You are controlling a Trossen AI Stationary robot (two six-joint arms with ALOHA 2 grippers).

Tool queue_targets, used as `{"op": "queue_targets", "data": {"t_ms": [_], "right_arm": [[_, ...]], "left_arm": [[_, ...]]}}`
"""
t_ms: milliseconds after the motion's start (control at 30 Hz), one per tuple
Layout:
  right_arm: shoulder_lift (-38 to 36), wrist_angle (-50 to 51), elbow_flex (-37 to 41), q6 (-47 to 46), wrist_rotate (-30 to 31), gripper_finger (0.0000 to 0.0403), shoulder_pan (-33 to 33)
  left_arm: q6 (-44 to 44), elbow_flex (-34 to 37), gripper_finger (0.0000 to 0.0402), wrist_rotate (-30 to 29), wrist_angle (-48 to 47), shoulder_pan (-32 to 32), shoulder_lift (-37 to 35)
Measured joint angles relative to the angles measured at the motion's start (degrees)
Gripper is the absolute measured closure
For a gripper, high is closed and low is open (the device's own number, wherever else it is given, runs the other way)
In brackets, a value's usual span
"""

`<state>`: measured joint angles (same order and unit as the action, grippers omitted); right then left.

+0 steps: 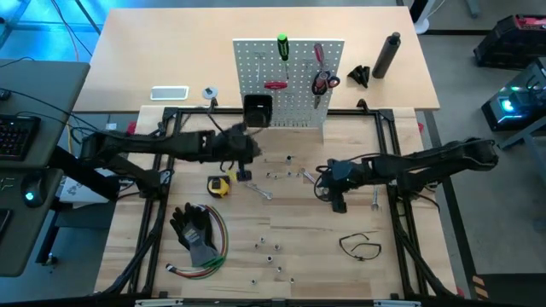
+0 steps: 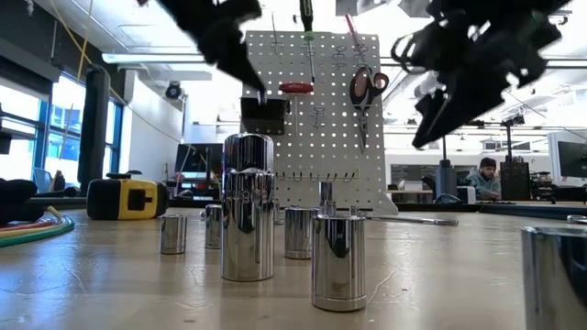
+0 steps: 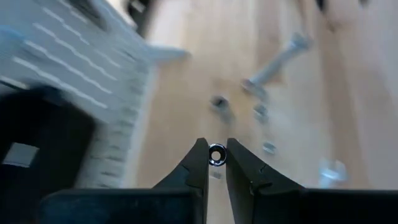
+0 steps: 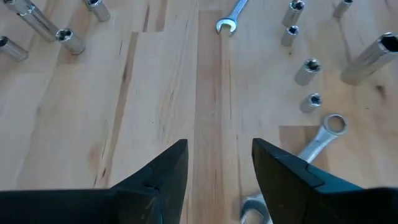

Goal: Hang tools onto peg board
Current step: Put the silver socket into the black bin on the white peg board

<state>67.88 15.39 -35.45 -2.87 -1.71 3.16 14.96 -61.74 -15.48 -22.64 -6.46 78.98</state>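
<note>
Just before the peg board (image 1: 290, 81), my left gripper (image 3: 216, 155) pinches a small metal socket (image 3: 217, 154); its wrist picture is blurred. My right gripper (image 4: 219, 155) hangs empty, fingers apart, over loose wrenches (image 4: 320, 137), one partly hidden. I can read no writing anywhere.

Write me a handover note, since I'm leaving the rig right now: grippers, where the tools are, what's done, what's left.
Left gripper: shut on a small silver socket, raised near the small black bin on the white perforated peg board.
Right gripper: open, empty, above the wooden table by a silver wrench.
Done: green-handled screwdriver, red-handled screwdriver and red-handled scissors hang on the board.
Left: yellow tape measure, wrenches, black-framed glasses, loose sockets on the table.
</note>
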Motion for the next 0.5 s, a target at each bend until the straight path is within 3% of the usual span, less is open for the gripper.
{"op": "queue_targets", "data": {"t_ms": [233,500], "right_arm": [[-0.02,-13.47,9.62,-4.2,-0.01,0.023,-0.02],[-0.02,-18.8,12.34,-5.05,-0.01,0.023,0.0]], "left_arm": [[6.5,-9.88,0.0378,-3.42,-0.12,-5.67,-0.19],[6.52,-14.19,0.0378,-0.67,-1.39,-15.86,2.27]]}}
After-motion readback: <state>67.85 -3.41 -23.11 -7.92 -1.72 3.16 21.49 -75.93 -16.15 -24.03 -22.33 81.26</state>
